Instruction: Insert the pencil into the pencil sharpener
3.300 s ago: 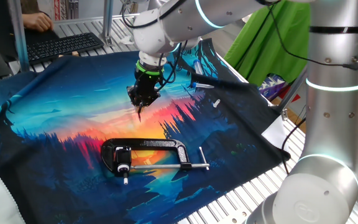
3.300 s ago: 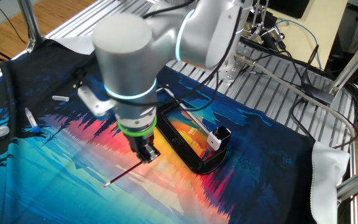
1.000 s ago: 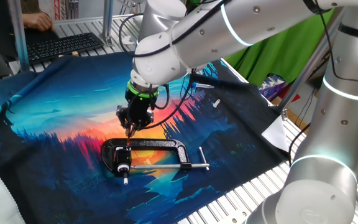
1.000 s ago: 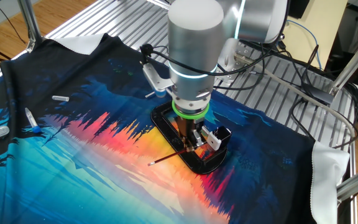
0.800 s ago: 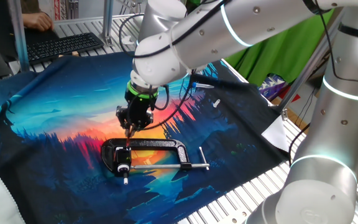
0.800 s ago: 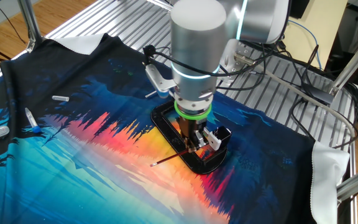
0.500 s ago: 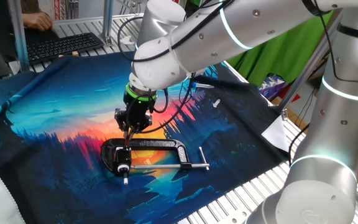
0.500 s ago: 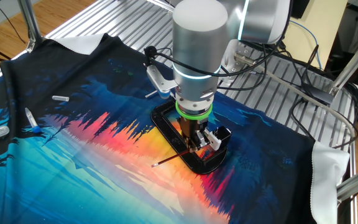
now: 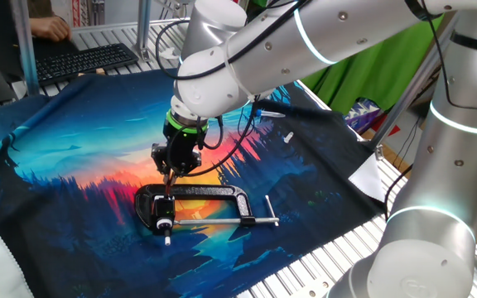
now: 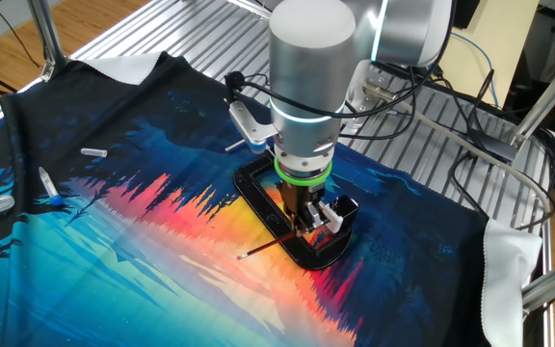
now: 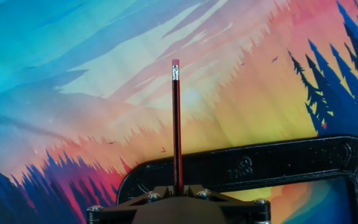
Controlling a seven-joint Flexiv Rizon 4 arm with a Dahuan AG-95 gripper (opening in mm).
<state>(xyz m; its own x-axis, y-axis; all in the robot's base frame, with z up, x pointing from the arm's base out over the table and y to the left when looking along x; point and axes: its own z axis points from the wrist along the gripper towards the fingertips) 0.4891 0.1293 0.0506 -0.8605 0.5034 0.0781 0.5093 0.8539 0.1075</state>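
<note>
With the C-clamp (image 10: 276, 208) taken as the landmark, the scene is reported from left to right in the other fixed view. Well to the left of the clamp, at the edge of the printed cloth (image 10: 114, 241), a blue-capped pen (image 10: 48, 186) and a small white piece (image 10: 92, 152) are noted, apart from the work. Just left of the clamp's lower end, the eraser tip of the pencil (image 10: 270, 242) is seen projecting out over the cloth. The pencil is held slanted, its far end pinched between the closed fingers of the gripper (image 10: 305, 223), which is poised directly above the clamp's right end. At that end the pencil sharpener (image 10: 340, 213) is found, fixed within the clamp's grip, just beside the gripper.

In the hand view the pencil (image 11: 176, 124) is seen running straight out from the fingers, crossing the clamp frame (image 11: 241, 164).

The step in hand is judged to be alignment of the pencil point with the sharpener's hole. The hole itself cannot be made out from these views. The pencil axis should be brought in line with the opening before any advance, and the push kept slow and straight, since a slanted entry may jam or snap the point.
</note>
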